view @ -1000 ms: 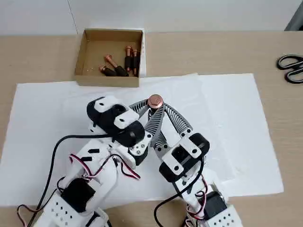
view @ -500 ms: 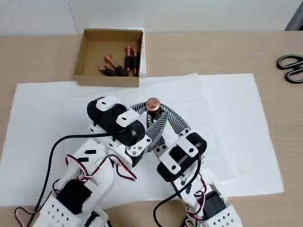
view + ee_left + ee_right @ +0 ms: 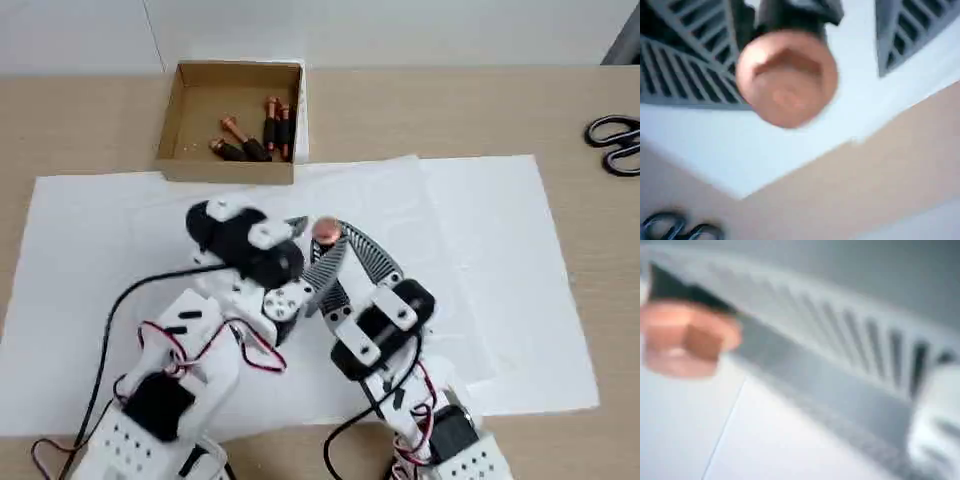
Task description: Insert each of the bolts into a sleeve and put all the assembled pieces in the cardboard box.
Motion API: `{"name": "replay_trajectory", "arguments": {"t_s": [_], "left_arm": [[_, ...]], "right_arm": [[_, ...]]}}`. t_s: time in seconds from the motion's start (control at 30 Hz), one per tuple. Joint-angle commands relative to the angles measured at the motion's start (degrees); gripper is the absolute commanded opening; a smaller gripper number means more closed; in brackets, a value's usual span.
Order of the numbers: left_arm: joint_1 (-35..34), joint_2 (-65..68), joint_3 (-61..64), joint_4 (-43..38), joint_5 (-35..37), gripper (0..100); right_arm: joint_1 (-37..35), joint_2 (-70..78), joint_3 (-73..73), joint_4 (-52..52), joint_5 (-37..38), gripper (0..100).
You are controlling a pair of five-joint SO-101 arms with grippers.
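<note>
A copper-headed bolt (image 3: 326, 231) stands head up in a black sleeve (image 3: 790, 12) over the white paper (image 3: 480, 250), in mid table. My right gripper (image 3: 335, 236) comes from the front and is shut on the sleeve, its ribbed fingers (image 3: 840, 365) meeting under the bolt head (image 3: 687, 337). My left gripper (image 3: 305, 228) is beside it on the left and open. One of its fingers (image 3: 685, 60) touches the sleeve; the other finger (image 3: 910, 35) stands apart from it. The cardboard box (image 3: 175, 120) at the back left holds several assembled pieces (image 3: 262, 125).
Black scissors (image 3: 615, 143) lie on the bare wood at the far right edge. The paper sheet covers most of the table's middle. Both arm bodies and their cables crowd the front centre.
The bolt and sleeve have come a little toward the front with my right gripper. My left arm's wrist has turned and shifted slightly toward the back.
</note>
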Motion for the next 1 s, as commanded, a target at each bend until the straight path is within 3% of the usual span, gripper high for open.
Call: {"name": "replay_trajectory", "arguments": {"t_s": [0.0, 0.37, 0.73, 0.97], "left_arm": [[-4.31, -0.09, -0.48, 0.09, -0.18, 16], [-5.01, -0.53, -4.62, -0.18, -1.76, 16], [4.31, -0.44, -12.62, 0.09, -1.67, 16], [-0.18, -0.62, -18.33, -0.44, -1.67, 16]], "right_arm": [[-0.31, -1.10, -1.67, 0.04, -0.09, 0.4], [-0.31, -1.10, -1.67, 0.04, -0.09, 0.4], [-0.22, -1.01, -1.41, 0.04, -0.09, 0.4], [-0.22, -0.92, -1.32, 0.04, -0.09, 0.4]]}}
